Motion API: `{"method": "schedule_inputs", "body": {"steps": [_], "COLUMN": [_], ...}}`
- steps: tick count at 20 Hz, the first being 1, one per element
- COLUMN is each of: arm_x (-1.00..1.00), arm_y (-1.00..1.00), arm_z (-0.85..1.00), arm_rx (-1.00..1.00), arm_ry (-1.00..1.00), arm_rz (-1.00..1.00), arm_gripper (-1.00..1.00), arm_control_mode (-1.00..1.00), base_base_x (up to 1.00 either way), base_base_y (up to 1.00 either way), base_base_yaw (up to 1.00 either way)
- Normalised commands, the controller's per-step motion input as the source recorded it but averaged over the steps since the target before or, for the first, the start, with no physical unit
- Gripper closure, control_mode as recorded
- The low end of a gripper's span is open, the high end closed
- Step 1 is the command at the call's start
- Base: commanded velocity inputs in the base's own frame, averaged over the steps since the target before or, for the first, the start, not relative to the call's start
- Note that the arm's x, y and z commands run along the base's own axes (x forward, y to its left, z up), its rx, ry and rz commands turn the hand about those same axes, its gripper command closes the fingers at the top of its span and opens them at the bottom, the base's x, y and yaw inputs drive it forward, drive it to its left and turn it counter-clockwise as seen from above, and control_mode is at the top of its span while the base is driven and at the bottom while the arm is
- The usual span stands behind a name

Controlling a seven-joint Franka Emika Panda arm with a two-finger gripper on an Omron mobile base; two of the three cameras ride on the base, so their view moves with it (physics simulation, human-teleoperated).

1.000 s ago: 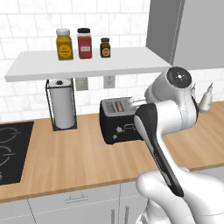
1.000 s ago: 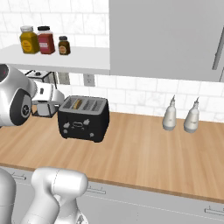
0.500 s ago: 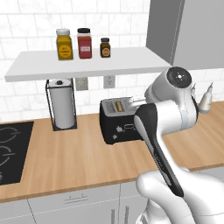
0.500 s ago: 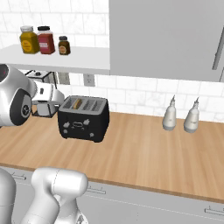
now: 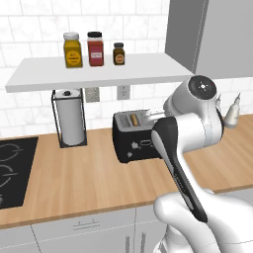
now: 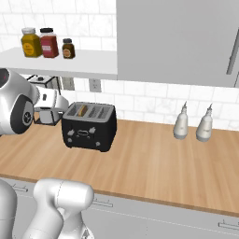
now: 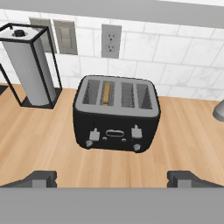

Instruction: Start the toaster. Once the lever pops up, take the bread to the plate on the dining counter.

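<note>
Left base view: the toaster (image 5: 136,136) sits on the tabletop (image 5: 74,173), partly behind the arm. Right base view: the bread (image 6: 82,110) stands in a slot. Hand view: fingers (image 7: 112,178) spread wide, empty — the first step, pressing the left lever (image 7: 93,135), looks done.

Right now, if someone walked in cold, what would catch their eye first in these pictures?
The black toaster on the wood counter, with a slice of bread sunk in one left slot. Next the open gripper, apart from the toaster's front, and the paper towel holder to the toaster's left against the tiled wall.
</note>
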Motion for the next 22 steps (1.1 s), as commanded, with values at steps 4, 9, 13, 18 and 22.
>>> {"method": "schedule_inputs", "body": {"steps": [4, 9, 13, 18, 22], "arm_x": [0.0, 0.0, 0.0, 0.0, 0.0], "arm_y": [0.0, 0.0, 0.0, 0.0, 0.0], "arm_z": [0.0, 0.0, 0.0, 0.0, 0.0], "arm_rx": [0.0, 0.0, 0.0, 0.0, 0.0], "arm_ry": [0.0, 0.0, 0.0, 0.0, 0.0], "arm_rz": [0.0, 0.0, 0.0, 0.0, 0.0], "arm_gripper": [-1.0, -1.0, -1.0, -1.0, -1.0], "arm_control_mode": [-1.0, -1.0, -1.0, -1.0, -1.0], "base_base_x": [0.0, 0.0, 0.0, 0.0, 0.0], "base_base_y": [0.0, 0.0, 0.0, 0.0, 0.0], "base_base_yaw": [0.0, 0.0, 0.0, 0.0, 0.0]}}
